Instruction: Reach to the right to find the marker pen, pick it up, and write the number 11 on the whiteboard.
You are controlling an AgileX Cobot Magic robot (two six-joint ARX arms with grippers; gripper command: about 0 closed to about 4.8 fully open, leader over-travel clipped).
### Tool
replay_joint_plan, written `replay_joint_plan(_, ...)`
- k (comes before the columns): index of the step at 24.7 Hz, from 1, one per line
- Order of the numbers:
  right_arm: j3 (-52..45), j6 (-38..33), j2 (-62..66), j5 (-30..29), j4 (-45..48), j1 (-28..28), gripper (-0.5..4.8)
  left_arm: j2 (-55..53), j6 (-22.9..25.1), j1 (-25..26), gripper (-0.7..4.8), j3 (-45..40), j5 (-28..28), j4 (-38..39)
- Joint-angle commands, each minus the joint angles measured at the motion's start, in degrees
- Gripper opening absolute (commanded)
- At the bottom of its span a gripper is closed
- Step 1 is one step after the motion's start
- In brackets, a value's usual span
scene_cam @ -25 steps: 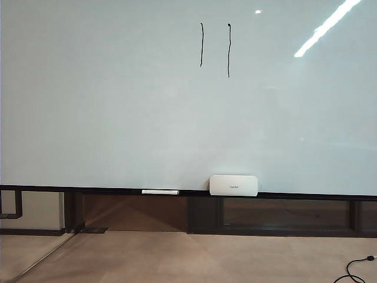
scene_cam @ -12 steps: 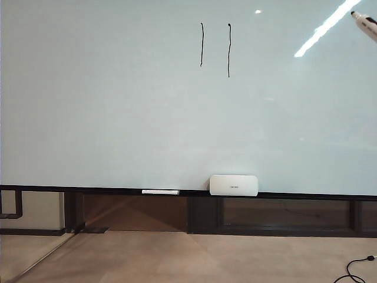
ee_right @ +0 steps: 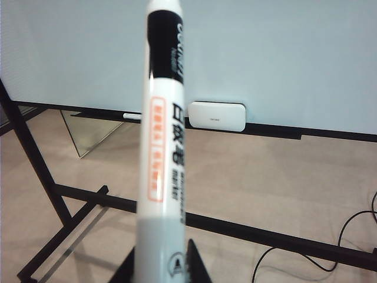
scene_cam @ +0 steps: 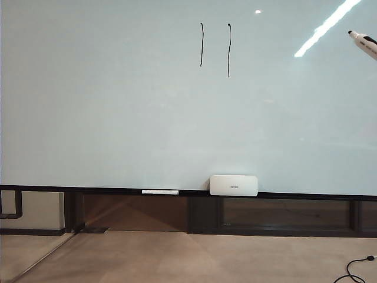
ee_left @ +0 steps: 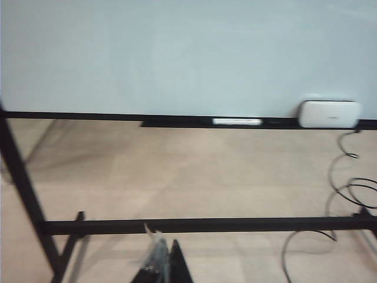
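The whiteboard [scene_cam: 118, 106] fills most of the exterior view, and the number 11 [scene_cam: 229, 50] stands on it near the top as two thin black strokes. The marker pen [ee_right: 165, 147], white with a black band and an orange label, sticks up between the black fingers of my right gripper [ee_right: 163, 259], which is shut on it. Its dark tip [scene_cam: 362, 41] pokes in at the exterior view's upper right edge, away from the strokes. My left gripper [ee_left: 166, 259] shows only its tips, closed together over the floor with nothing held.
A white eraser box [scene_cam: 234, 185] and a slim white pen [scene_cam: 160, 191] rest on the board's dark ledge [scene_cam: 88, 190]. A black frame bar [ee_left: 206, 224] crosses low in front of both wrists. Cables [ee_left: 347, 188] lie on the floor at the right.
The marker's tip came into the exterior view at the upper right edge and has since sunk a little. The strokes, eraser box and ledge pen are unchanged.
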State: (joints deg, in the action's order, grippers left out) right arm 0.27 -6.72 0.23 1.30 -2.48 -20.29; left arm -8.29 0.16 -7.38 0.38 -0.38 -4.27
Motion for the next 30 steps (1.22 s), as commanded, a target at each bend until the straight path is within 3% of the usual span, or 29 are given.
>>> replay_joint_plan(1,0.28,0.13,0.00,0.46,1.27,-0.07,-0.04,0.07,-0.48,-0.04,-0.05,0.13,-4.28,-0.63)
replay_joint_plan(4,0.31,0.15,0.00,0.48,1.20,-0.04,0.00,0.09,-0.98,-0.04,-0.05,0.13,-7.58,-0.57)
replay_joint_plan(30,0.31,0.13,0.00,-0.17,1.22,1.68,-0.01,0.98,-0.59,0.02,-0.05,0.13,-9.07,-1.36)
